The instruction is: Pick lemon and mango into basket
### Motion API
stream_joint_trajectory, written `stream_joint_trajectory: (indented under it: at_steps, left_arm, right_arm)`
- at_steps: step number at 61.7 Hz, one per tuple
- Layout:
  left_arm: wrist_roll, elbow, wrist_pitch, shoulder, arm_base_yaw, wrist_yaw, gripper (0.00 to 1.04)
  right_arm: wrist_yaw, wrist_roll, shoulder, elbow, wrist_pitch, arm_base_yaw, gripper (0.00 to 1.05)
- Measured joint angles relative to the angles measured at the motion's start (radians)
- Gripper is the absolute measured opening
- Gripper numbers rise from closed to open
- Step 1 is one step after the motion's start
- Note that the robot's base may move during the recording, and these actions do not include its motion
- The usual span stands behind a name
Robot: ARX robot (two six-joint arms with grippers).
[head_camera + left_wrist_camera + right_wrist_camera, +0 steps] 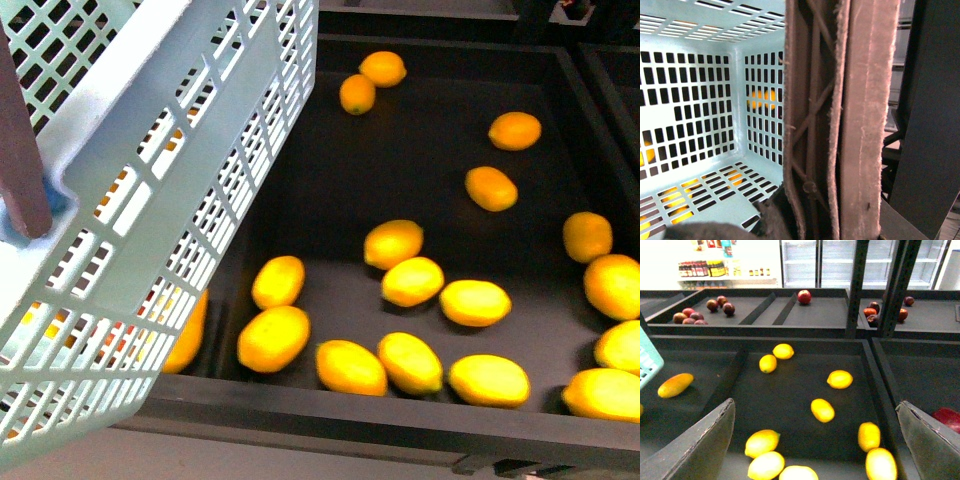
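Gaping right end effector (815, 403) hovers over lemons (822, 410); left end effector (777, 220) seemingly clamps basket (200, 150).

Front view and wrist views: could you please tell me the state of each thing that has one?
Light teal slotted plastic basket: tilted, no fruit visible inside.
Small bright-yellow oval lemons: lying loose in black bin.
Elongated yellow mango: lying in neighbouring compartment.
Right gripper: jaws open, empty.

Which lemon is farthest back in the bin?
The lemon nearest the far wall, just behind its close neighbour; the others lie nearer the robot.
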Motion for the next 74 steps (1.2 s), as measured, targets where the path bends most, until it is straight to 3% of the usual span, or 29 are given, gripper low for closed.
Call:
stream_joint_trajectory:
  at_steps: [13,29,33,39,48,63,74]
  left_arm:
    - [0.014,0.0,0.0,0.0,0.012,-0.033,0.16]
    - [0.021,0.016,-0.043,0.008,-0.005,-0.002,0.16]
    - [0.218,0.15,-0.248,0.106,-0.055,-0.062,0.16]
    - [0.382,0.238,-0.233,0.251,-0.128,-0.08,0.16]
    - [0.426,0.361,-0.21,0.422,-0.204,-0.082,0.16]
    - [0.442,0.545,-0.234,0.537,-0.367,0.049,0.16]
    - [0.491,0.546,-0.234,0.537,-0.39,0.053,0.16]
  right_arm:
    - [-0.011,0.0,0.0,-0.001,0.0,-0.002,0.96]
    - [-0.006,0.0,0.001,-0.001,0.0,-0.002,0.96]
    - [-0.003,0.0,0.0,-0.001,0.0,-0.002,0.96]
    - [-0.003,0.0,0.001,-0.001,0.0,-0.002,0.96]
    - [-0.003,0.0,0.0,-0.001,0.0,-0.002,0.96]
    - [-0.003,0.0,0.0,-0.001,0.0,-0.002,0.96]
    - [-0.003,0.0,0.0,-0.001,0.0,-0.002,0.96]
